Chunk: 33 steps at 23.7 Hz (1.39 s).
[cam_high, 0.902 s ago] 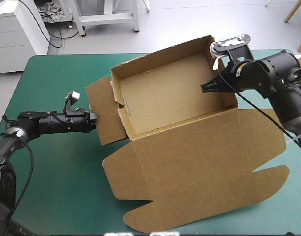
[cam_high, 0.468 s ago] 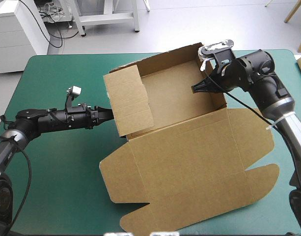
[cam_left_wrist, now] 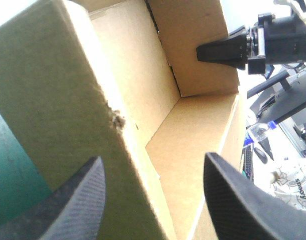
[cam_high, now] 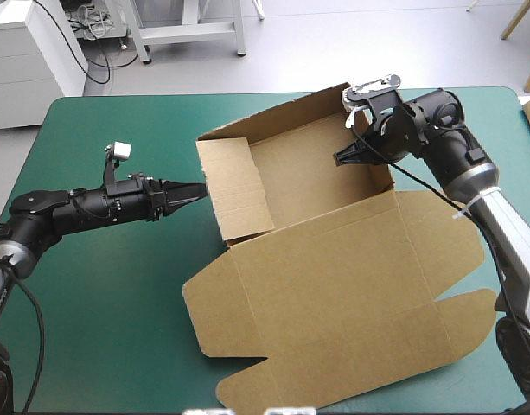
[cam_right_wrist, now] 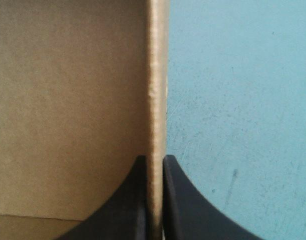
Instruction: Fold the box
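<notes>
The table (cam_high: pixel 109 311) with its teal-green cover takes up most of the high view, and the brown box (cam_high: pixel 334 285) lies on its middle and right part. The box stands as an open tray on the far side, mouth upward. The tray's long axis runs across the table from left to right, the right end slightly farther away. The lid lies flat from the tray's near wall and points toward the table's near edge, its rounded tabs nearest that edge. The tray's left end panel leans inward over the floor. The left gripper (cam_high: pixel 200 187) reaches in level from the left to that panel's outer edge. In the left wrist view its black fingers (cam_left_wrist: pixel 78 200) stand spread, the panel's edge between them, though contact with the board cannot be made out. The right gripper (cam_high: pixel 338 160) comes in over the tray's right end wall, fingers pressed together on the wall's top edge, with brown board on one side and teal-green cover on the other.
</notes>
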Motion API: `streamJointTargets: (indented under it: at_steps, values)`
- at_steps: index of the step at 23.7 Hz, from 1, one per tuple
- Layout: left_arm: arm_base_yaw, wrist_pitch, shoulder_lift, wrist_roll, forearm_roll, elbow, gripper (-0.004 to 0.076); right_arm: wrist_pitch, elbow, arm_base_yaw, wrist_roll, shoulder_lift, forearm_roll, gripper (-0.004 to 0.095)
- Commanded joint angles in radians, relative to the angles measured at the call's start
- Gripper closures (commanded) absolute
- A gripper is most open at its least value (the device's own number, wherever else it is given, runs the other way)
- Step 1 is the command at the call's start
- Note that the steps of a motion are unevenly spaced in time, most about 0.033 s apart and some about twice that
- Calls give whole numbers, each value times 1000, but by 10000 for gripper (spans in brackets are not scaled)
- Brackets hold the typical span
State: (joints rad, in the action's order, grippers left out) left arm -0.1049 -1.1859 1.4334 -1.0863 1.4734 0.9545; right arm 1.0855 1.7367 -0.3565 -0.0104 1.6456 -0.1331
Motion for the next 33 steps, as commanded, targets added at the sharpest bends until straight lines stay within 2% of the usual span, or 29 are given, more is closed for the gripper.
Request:
streamJointTargets:
  at_steps: [1,5,12,16,19,22,24,25,26,27,29,33]
  values:
    - [8,-80,-36,31,87,22,302,-72,31,-5,-14,-37,18,927]
    - [8,-51,-36,77,59,24,302,-88,31,-22,-63,-36,12,928]
    - [93,110,-36,343,-271,144,302,-153,31,-101,-115,-36,-8,927]
    - [166,205,-36,537,-475,234,303,-149,31,-124,-155,-36,-39,927]
    - [266,277,-36,820,-795,332,375,-126,31,-131,-183,-36,-41,927]
    - [360,328,-36,1003,-1046,369,408,-124,31,-159,-190,-36,-43,927]
    - [415,338,-36,1141,-1211,376,488,-112,31,-187,-214,-36,-41,927]
    - [430,332,-36,1207,-1295,376,583,-90,31,-203,-225,-36,-39,927]
    - [437,324,-36,1218,-1324,376,679,-62,31,-216,-240,-36,-42,927]
    - [437,322,-36,1218,-1335,376,729,-42,31,-224,-247,-36,-42,928]
    - [437,326,-36,1221,-1335,376,731,-5,31,-233,-261,-36,-42,928]
    - [437,333,-34,1239,-1386,376,731,-5,31,-231,-261,-33,-44,928]
